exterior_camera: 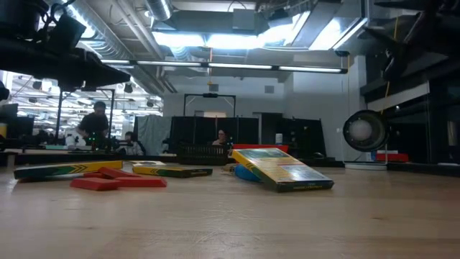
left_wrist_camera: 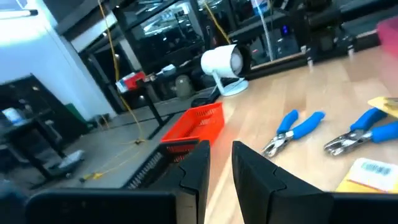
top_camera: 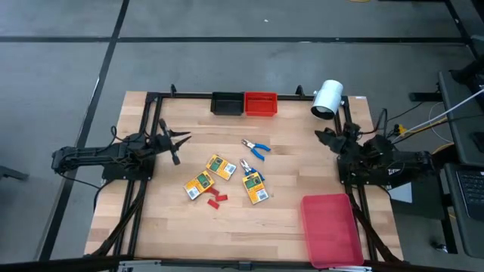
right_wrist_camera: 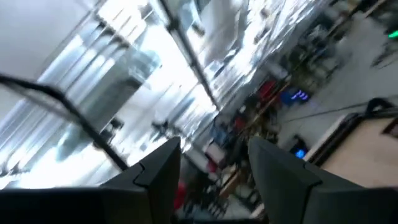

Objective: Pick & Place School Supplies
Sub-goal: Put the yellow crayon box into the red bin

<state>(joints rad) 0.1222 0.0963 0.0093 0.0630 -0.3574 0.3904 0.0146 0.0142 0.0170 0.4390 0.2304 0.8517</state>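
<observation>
Blue-handled pliers (top_camera: pixel 256 148) are lying at three o'clock from the left jaws (top_camera: pixel 178 147), handles pointing away. Left jaws are standing narrowly parted, empty; right jaws (top_camera: pixel 327 138) are about half open, empty, sitting farther off.

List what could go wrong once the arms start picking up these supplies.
1. The three boxes, the red pieces and one pair of pliers lie crowded together, so reaching for one may knock its neighbours.
2. That pair of pliers sits right against a box, which could be dragged along.
3. The red pieces look small and flat, so a grip may slip.
</observation>
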